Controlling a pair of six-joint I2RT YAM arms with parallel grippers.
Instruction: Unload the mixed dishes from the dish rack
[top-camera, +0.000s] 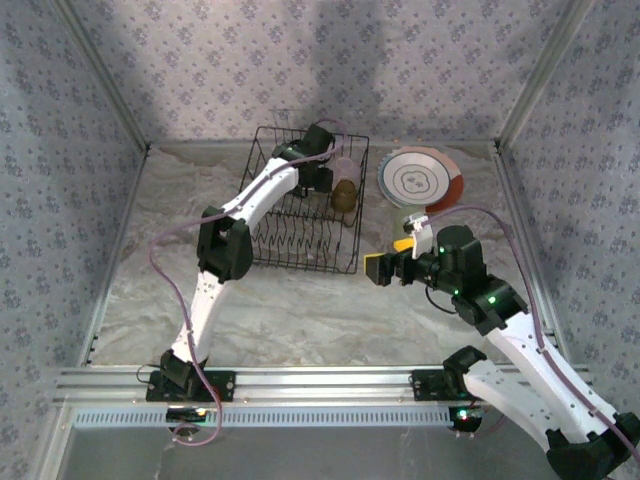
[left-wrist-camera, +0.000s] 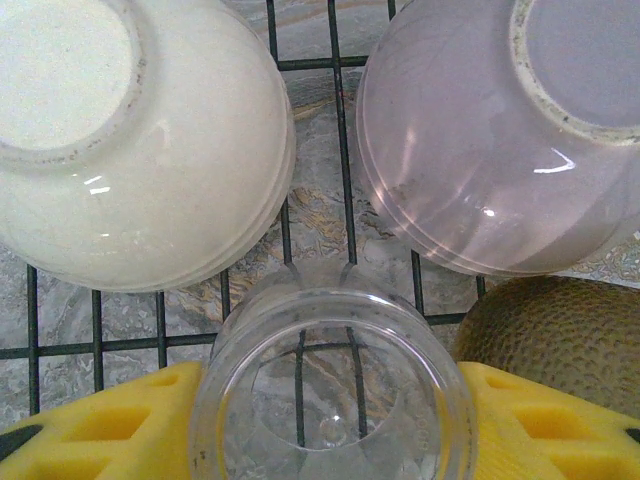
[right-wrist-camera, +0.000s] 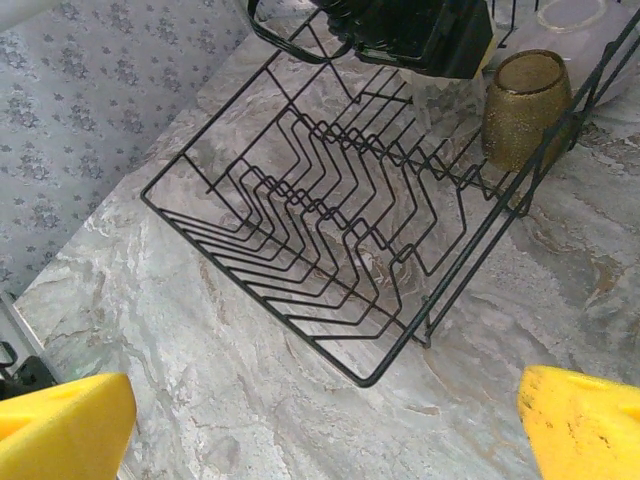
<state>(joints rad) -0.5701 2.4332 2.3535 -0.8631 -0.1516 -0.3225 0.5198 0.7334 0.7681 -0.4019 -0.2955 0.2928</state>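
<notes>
- Two upturned bowls inside the dish rack (top-camera: 300, 215): cream bowl (left-wrist-camera: 130, 140) and lavender bowl (left-wrist-camera: 490, 140), side by side, foot rings up, in the rack's far right corner.
- Dish rack: black wire, rows of upright prongs, flat on the marbled table (top-camera: 300, 310).
- Left gripper (left-wrist-camera: 330, 440): reaches down into that same far right corner of the rack. Yellow fingers (left-wrist-camera: 110, 435) flank a clear cup (left-wrist-camera: 330, 370), one on each side, about half spread, inner faces right at the cup's wall. Firm hold or bare contact: cannot tell.
- Clear cup: rests on the rack's floor wires, just beside both bowls, wires visible through it.
- Amber cup (top-camera: 344, 195): textured, inside the rack against its right wall, just beside the clear cup on the side toward that wall.
- Right gripper (top-camera: 390, 258): hangs outside the rack, just off its near right corner, over the table. Fingers spread as wide as they go, nothing between them, grips nothing.
- Plates (top-camera: 420, 178): stacked flat on the table just right of the rack's far right corner, apart from the wire. Green-striped white plate on top, orange-red rim peeking out beneath it on the side away from the rack.
</notes>
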